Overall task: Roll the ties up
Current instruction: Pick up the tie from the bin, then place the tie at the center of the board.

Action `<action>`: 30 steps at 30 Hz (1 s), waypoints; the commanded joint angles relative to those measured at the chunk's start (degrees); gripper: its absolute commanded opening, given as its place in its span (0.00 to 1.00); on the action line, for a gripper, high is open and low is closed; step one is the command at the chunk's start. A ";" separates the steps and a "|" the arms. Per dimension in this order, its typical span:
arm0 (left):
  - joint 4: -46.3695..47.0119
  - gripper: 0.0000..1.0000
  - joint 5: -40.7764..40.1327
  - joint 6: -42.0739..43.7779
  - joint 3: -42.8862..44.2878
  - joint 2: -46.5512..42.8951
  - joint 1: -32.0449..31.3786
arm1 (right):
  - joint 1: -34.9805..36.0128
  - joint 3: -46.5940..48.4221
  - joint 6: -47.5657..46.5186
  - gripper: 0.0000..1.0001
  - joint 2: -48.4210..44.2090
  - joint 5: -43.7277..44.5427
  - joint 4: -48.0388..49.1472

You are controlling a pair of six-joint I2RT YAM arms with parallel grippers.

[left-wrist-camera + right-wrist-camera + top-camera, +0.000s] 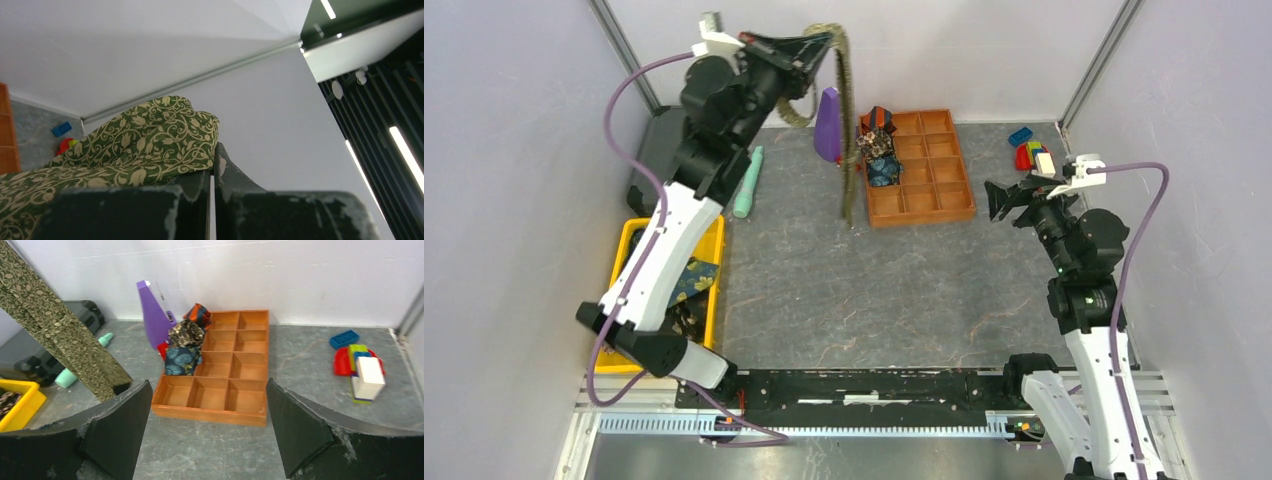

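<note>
My left gripper (819, 45) is raised high at the back and is shut on an olive-green tie with a cream vine pattern (849, 130). The tie hangs down in a long strip, its end near the table beside the orange tray (921, 215). In the left wrist view the tie (140, 145) bunches over the closed left gripper (214, 170). Three rolled ties (879, 148) sit in the tray's left column; they also show in the right wrist view (184, 335). My right gripper (999, 200) is open and empty, right of the tray. It faces the tray (210, 414) in its own view (207, 405), with the hanging tie (60, 335) at the left.
A yellow bin (716, 300) at the left holds more ties (692, 275). A teal cylinder (748, 182) lies near a black box (656, 150). A purple object (828, 125) stands by the tray. Coloured toy blocks (1034, 152) lie at the back right.
</note>
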 commanded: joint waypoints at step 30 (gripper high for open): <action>-24.80 0.02 -31.38 12.00 -68.29 -52.55 -11.55 | 22.67 -18.66 10.71 0.85 3.57 0.52 -2.26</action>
